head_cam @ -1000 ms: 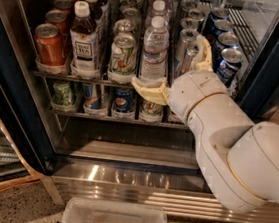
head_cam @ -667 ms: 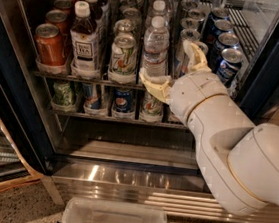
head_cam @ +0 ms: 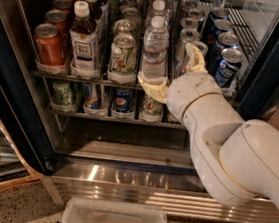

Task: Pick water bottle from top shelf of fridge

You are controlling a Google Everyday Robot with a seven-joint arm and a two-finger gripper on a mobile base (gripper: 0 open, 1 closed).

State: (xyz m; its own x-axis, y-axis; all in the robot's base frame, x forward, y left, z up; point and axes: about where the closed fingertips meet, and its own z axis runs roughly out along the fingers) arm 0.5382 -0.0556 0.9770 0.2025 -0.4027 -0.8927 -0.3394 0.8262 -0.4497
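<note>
I'm watching the water bottle [head_cam: 155, 52] standing upright, cap up, on the fridge's [head_cam: 25, 120] wire top shelf [head_cam: 95, 81]; my gripper [head_cam: 173, 71] is sitting at its base, fingers apart.

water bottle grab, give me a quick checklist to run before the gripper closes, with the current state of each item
1. Fridge open, view into the racks unblocked: ok.
2. Water bottle upright at the front of its lane on the top shelf: ok.
3. Gripper at the shelf front, just right of the bottle, fingers spread: ok.
4. Bottle between the fingers: not ok. One finger crosses its base, and the other stands in front of the silver can to the right.
5. Fingers free of that can: cannot tell.
6. Green-and-white can on the left apart from the gripper: ok.
</note>
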